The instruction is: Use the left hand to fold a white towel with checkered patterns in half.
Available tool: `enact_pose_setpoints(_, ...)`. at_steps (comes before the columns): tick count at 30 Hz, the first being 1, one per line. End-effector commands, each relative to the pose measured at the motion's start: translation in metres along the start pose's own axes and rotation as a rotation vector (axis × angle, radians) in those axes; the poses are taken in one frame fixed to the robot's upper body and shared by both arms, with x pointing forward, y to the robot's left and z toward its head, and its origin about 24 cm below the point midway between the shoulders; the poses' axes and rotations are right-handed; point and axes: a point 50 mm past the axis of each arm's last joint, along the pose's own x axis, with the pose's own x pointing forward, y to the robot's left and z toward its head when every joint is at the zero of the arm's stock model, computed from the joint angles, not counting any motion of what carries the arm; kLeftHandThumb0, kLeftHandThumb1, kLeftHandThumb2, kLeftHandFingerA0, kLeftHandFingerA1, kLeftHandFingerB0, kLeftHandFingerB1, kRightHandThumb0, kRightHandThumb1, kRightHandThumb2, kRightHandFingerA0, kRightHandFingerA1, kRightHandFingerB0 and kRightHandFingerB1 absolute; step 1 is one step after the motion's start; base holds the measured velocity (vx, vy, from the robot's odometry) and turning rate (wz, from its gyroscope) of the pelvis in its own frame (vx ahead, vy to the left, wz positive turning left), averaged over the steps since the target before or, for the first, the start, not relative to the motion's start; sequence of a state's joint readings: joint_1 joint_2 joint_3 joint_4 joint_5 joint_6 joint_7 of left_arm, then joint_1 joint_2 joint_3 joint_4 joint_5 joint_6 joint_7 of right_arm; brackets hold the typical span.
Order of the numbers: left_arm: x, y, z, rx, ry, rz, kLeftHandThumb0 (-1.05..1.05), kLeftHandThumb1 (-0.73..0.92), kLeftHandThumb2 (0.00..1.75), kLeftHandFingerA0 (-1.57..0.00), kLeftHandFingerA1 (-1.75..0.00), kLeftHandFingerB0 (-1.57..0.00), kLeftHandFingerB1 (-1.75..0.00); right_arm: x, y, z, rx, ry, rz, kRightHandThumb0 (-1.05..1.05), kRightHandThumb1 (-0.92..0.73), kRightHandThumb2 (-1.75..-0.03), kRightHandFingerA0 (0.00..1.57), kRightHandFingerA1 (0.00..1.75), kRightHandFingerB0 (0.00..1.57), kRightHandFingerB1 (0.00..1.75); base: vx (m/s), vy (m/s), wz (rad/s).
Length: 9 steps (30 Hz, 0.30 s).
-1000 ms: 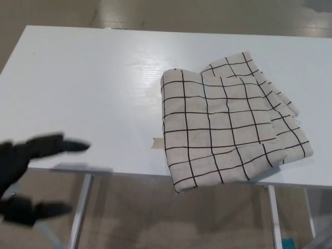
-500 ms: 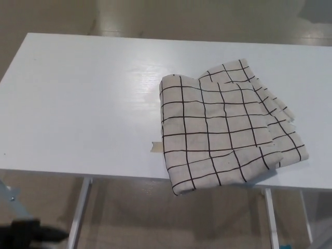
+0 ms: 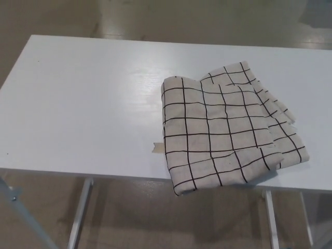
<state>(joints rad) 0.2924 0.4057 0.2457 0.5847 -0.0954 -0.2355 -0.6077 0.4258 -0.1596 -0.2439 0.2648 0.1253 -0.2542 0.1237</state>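
Neither robot hand shows in the head view, so nothing can be said of how their fingers stand or how the cloth lies relative to them. The towel [image 3: 228, 129] lies folded on the right half of the white table [image 3: 88, 104], toward its near edge. It is off-white woven cloth with a thin black grid of squares, and it looks soft and slightly rumpled. The upper layer forms a rough rectangle; under it a second layer fans out to the right and far side, its corners stepping out in a staggered row. The towel's near left corner hangs just over the table's near edge. A small tan tab, possibly a piece of tape [image 3: 157, 148], touches the towel's left edge. The tabletop is smooth and faintly glossy, with wide bare surface left of the towel. Metal table legs [image 3: 79, 215] stand below the near edge, over a tan floor [image 3: 155, 218].
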Motion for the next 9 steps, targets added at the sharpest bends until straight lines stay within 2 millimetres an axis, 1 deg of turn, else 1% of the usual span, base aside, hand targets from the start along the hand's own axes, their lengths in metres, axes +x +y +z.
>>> enact_pose_setpoints(1,0.019,-0.011,-0.026,-0.119,0.076,0.193,-0.56,0.34,0.67,-0.49,-0.46,-0.42,-0.42,0.001,0.018,-0.015,0.008,0.061,0.058,-0.35,-0.57,-0.57,0.65,0.57,0.69,0.53,0.0,0.0,0.0)
enact_pose_setpoints(9,0.019,-0.008,-0.031,-0.109,0.081,0.2,-0.56,0.34,0.67,-0.5,-0.46,-0.42,-0.42,0.001,0.022,-0.025,0.007,0.076,0.062,-0.34,-0.57,-0.57,0.66,0.59,0.71,0.54,0.0,0.0,0.0)
